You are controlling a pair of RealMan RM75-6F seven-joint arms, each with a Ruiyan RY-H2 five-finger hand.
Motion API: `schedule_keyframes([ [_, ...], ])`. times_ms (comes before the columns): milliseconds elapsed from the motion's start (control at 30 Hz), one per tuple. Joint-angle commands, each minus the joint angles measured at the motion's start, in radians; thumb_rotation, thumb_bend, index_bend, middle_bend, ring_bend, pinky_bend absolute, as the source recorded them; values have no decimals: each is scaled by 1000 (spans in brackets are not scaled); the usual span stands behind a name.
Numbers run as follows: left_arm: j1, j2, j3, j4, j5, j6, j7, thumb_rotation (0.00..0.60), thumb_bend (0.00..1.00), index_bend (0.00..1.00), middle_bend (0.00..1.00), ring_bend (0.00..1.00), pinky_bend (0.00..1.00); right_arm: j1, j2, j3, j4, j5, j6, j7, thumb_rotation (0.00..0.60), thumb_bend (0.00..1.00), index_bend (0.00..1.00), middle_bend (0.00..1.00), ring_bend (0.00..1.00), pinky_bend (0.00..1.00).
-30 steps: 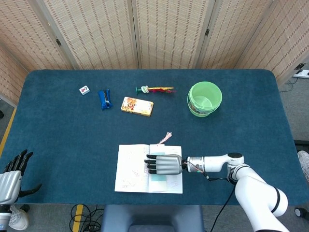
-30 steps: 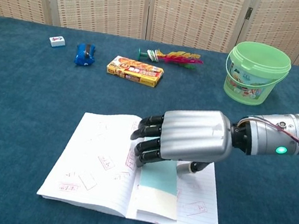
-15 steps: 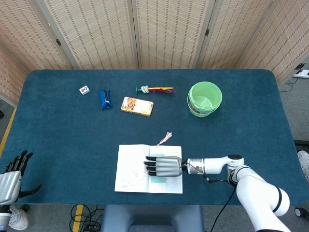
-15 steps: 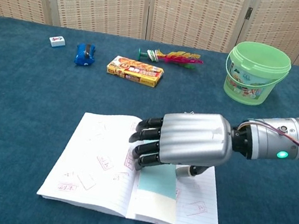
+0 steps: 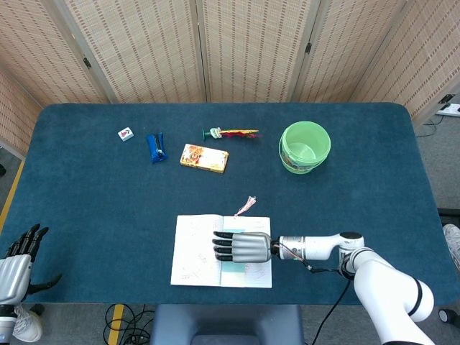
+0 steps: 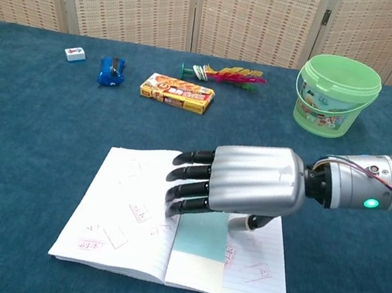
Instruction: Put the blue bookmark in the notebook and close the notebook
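Observation:
The notebook (image 5: 190, 251) (image 6: 121, 209) lies open at the near middle of the table. A pale blue bookmark (image 6: 199, 246) (image 5: 233, 268) lies flat along its centre fold, and a pink tassel (image 5: 246, 205) sticks out past the far edge. My right hand (image 5: 244, 246) (image 6: 250, 182) lies palm down over the bookmark's far end, fingers stretched left across the fold and thumb tucked under; nothing is gripped. Whether it touches the paper I cannot tell. My left hand (image 5: 18, 259) hangs off the table's near left corner with its fingers spread, holding nothing.
A green bucket (image 5: 305, 147) (image 6: 336, 95) stands at the far right. Along the far side lie a feathered toy (image 5: 230, 133), a yellow box (image 5: 204, 158), a blue object (image 5: 155, 146) and a small white tile (image 5: 126, 134).
The right hand's fingers have straightened from a curl and reach further left. The bookmark has slid left, from the right page onto the centre fold. The left hand has not moved.

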Motion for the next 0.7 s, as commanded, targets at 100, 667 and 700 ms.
schedule_keyframes([
  [100, 0, 0, 0, 1, 0, -1, -1, 600, 195, 44, 0, 77, 161, -5, 1, 7, -8, 9, -1, -8, 600, 230, 146, 145, 91, 108],
  [667, -3, 0, 0, -3, 3, -5, 2, 600, 195, 44, 0, 77, 161, -19, 10, 13, -33, 21, -12, -32, 600, 228, 49, 76, 42, 68],
  [700, -3, 0, 1, -3, 2, -5, 3, 600, 195, 44, 0, 77, 161, -20, 10, 13, -31, 20, -10, -31, 600, 228, 48, 75, 41, 68],
])
